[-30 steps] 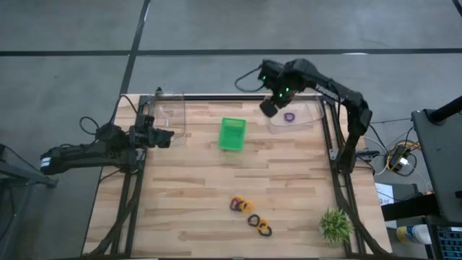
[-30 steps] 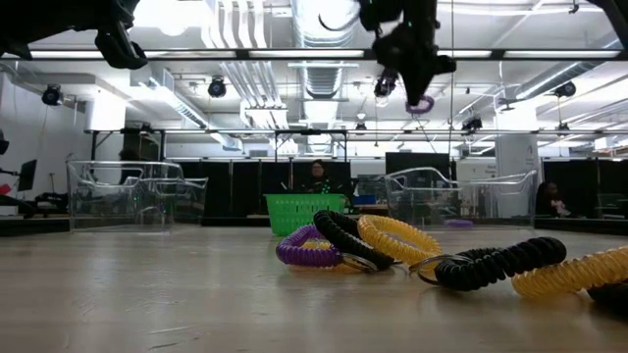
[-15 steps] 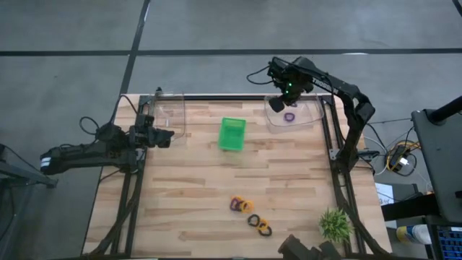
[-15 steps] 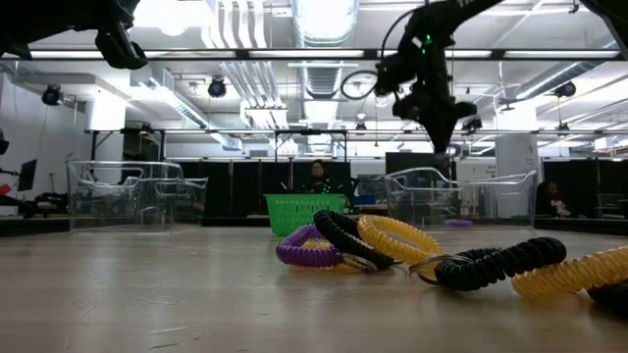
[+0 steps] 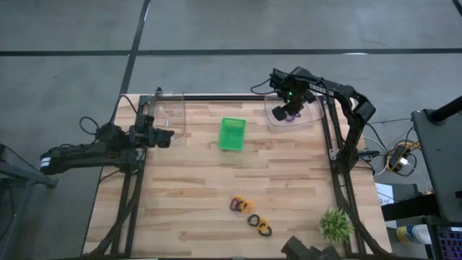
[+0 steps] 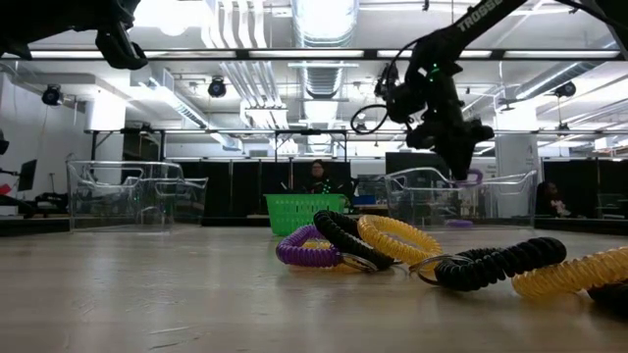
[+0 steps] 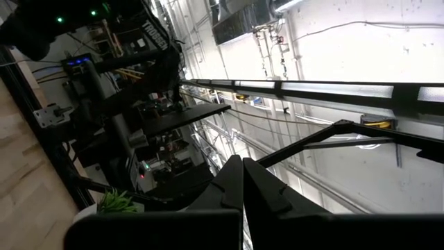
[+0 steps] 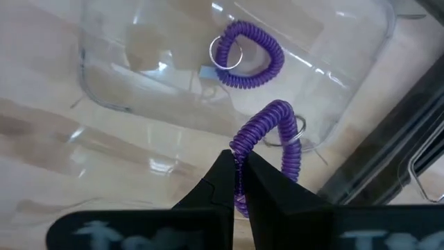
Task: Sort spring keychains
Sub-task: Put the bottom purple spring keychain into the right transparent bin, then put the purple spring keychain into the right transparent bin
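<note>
My right gripper (image 8: 239, 167) hangs over the clear bin (image 5: 309, 108) at the table's far right and is shut on a purple spring keychain (image 8: 267, 128). A second purple keychain (image 8: 246, 52) lies on that bin's floor. In the low view the right gripper (image 6: 461, 162) stands above the bin's rim. More purple, yellow and black keychains lie in two small heaps (image 5: 242, 205) (image 5: 260, 225) on the near middle of the table. My left gripper (image 5: 167, 136) waits shut at the table's left edge, off the table top. My right gripper pinches the purple keychain's coil (image 8: 243, 144) between its two fingertips, coming from above and slanting down. The rest of the loop, with its metal ring (image 8: 297, 128), sticks out past the fingers. The keychain (image 6: 474, 177) is lifted clear, hanging over the bin.
A green basket (image 5: 232, 133) stands at the far middle, and a second clear bin (image 5: 170, 112) at the far left. A spiky green plant (image 5: 336, 225) sits at the near right corner. Bare wood lies between the bins and the heaps.
My right gripper has moved toward the table's right edge and down, from beside the clear bin's left wall to a place low over its inside, carrying the purple keychain with it. It has stayed shut.
</note>
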Motion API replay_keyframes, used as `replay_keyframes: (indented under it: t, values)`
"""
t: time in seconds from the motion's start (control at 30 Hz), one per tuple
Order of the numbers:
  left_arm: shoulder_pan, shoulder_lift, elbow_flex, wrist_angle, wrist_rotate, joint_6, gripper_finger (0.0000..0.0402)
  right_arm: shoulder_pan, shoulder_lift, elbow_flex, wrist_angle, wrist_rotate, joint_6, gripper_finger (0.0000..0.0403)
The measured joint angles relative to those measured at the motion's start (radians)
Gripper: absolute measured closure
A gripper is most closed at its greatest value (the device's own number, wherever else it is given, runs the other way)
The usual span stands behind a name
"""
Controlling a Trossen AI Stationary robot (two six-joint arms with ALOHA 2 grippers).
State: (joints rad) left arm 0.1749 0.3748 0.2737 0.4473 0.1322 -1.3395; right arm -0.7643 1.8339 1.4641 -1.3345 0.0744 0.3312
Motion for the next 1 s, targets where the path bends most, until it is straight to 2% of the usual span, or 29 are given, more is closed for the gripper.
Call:
replay_keyframes:
  t: [0.13,0.37,0.5,0.67,1.0]
  values:
    - [0.0,0.0,0.0,0.0,0.0,0.0,0.0399,-0.001,0.0,-0.007,0.021,0.006,0.006,0.037]
    - [0.0,0.0,0.0,0.0,0.0,0.0,0.0399,-0.002,0.0,-0.002,0.039,0.007,0.018,0.0286]
    - [0.0,0.0,0.0,0.0,0.001,0.0,0.0399,-0.002,-0.006,0.014,0.033,-0.007,0.053,0.0258]
    - [0.0,0.0,0.0,0.0,0.001,0.0,0.0399,0.029,-0.017,0.04,0.029,-0.054,0.045,0.025]
    - [0.0,0.0,0.0,0.0,0.001,0.028,0.0399,0.157,-0.021,0.121,0.024,-0.07,0.043,0.0272]
